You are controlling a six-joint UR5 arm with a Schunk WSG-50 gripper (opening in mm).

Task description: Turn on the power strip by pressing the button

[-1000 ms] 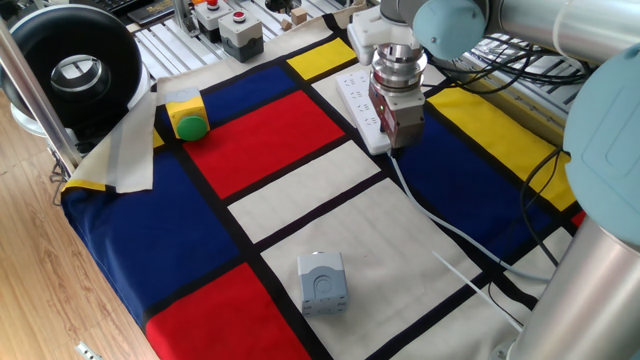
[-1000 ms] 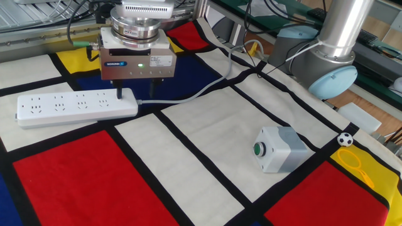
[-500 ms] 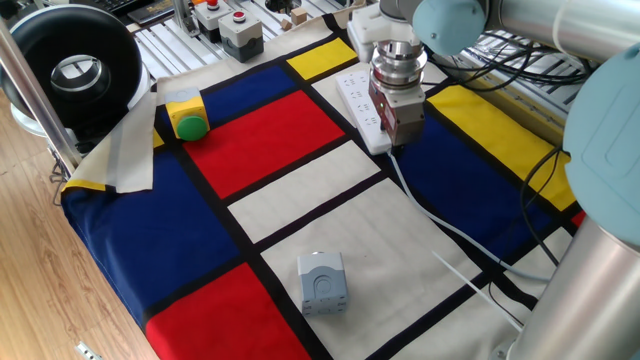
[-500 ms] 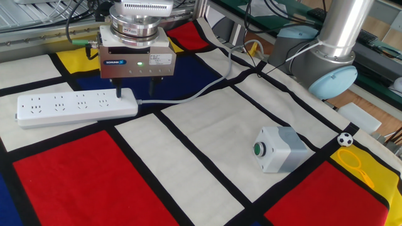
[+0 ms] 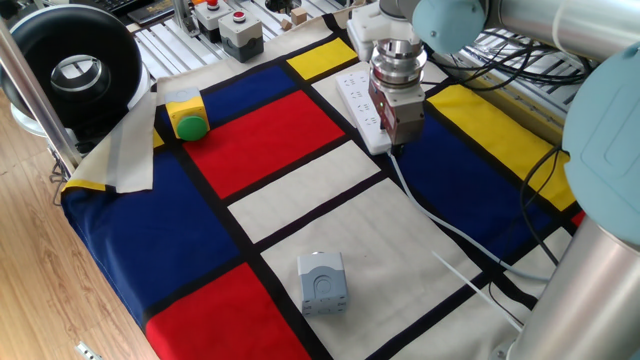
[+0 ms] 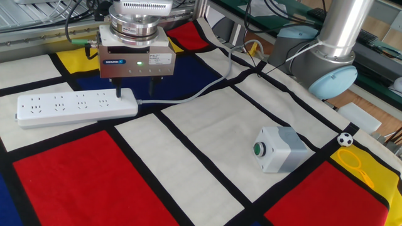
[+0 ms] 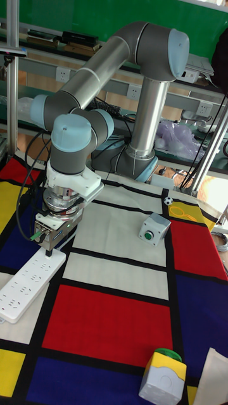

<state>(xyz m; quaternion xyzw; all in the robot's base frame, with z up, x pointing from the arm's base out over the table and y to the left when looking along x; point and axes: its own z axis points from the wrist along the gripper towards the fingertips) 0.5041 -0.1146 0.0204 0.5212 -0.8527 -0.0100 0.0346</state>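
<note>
A: Where do we find the power strip?

B: It lies flat on the checked cloth near a far edge, sockets up, so the button at its cable end faces upward.

A: How is the gripper set?

B: We hold it vertically over that end, one finger touching the strip's top where the button sits. Its two fingers stand apart, holding nothing; we judge only downward pressure is required.

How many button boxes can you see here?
4. A red-button box and a second red-button box sit beyond the cloth; the yellow box with green dome is by the folded corner; the grey green-button box is on white. More may be hidden.
</note>
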